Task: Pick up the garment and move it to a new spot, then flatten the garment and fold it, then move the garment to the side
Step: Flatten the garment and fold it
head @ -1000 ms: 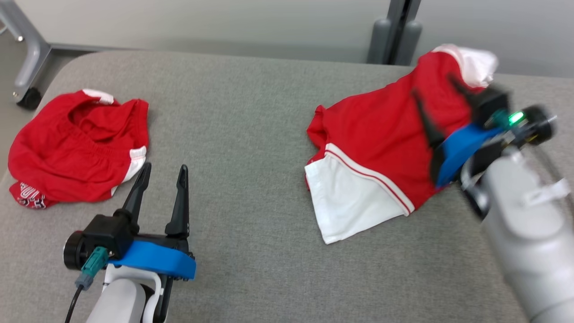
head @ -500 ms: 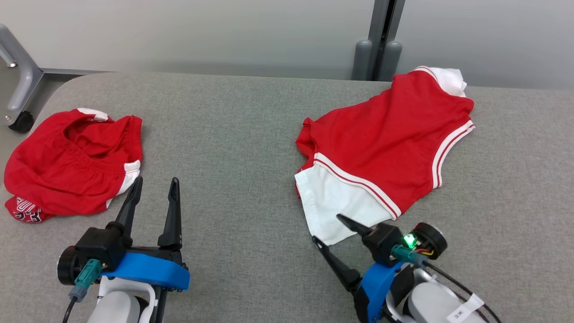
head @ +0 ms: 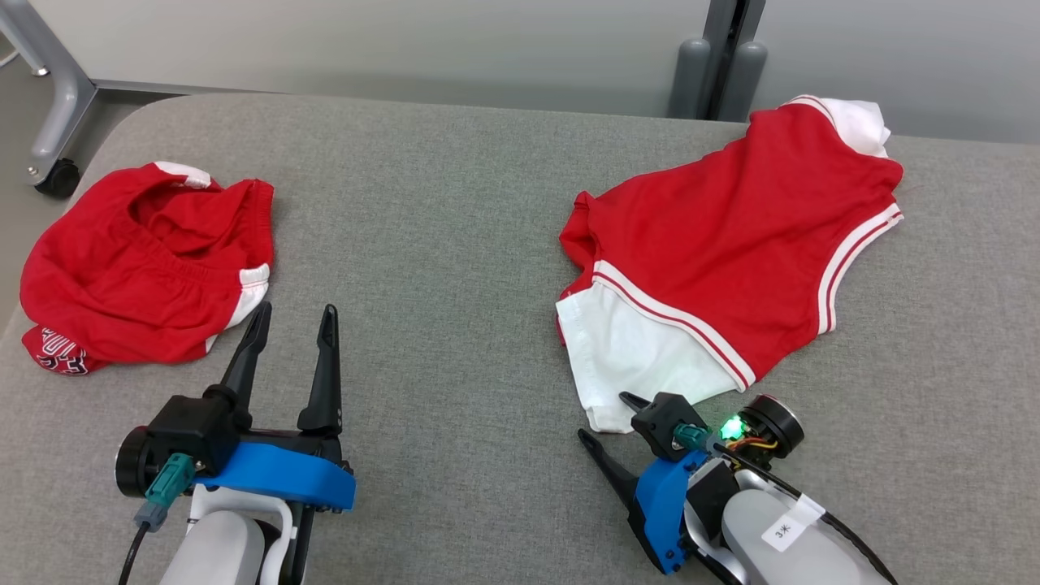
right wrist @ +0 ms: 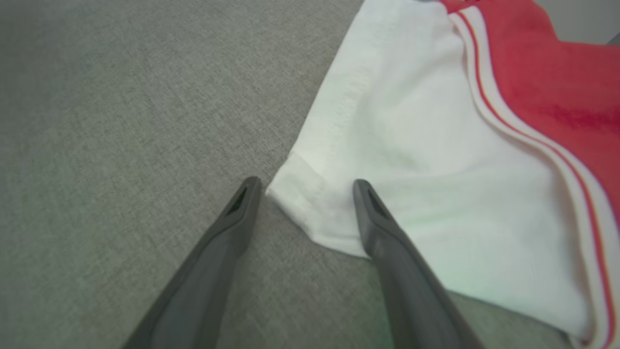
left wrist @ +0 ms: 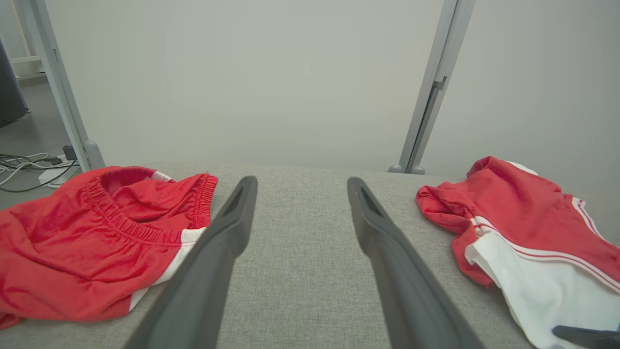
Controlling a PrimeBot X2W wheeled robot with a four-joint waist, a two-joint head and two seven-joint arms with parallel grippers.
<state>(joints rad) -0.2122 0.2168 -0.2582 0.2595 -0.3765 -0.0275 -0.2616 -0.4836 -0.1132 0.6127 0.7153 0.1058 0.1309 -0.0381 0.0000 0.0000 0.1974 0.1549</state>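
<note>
Jaws spread on left gripper (head: 296,309) and right gripper (head: 603,414); right one should straddle white corner of garment (head: 731,236), go low, pinch hem only

- Holds the left gripper (head: 296,309) at the lower left of the head view, its fingers (head: 323,370) pointing up and away, jaws spread wide.
- Carries it on a pale left forearm (head: 215,552), with a blue bracket (head: 276,479) at the wrist.
- Sets the right gripper (head: 603,414) at the lower right, angled up and leftward, jaws wide apart, gripping nothing.
- Shows a green light (head: 731,428) lit at the right wrist, ahead of the pale right forearm (head: 812,561).
</note>
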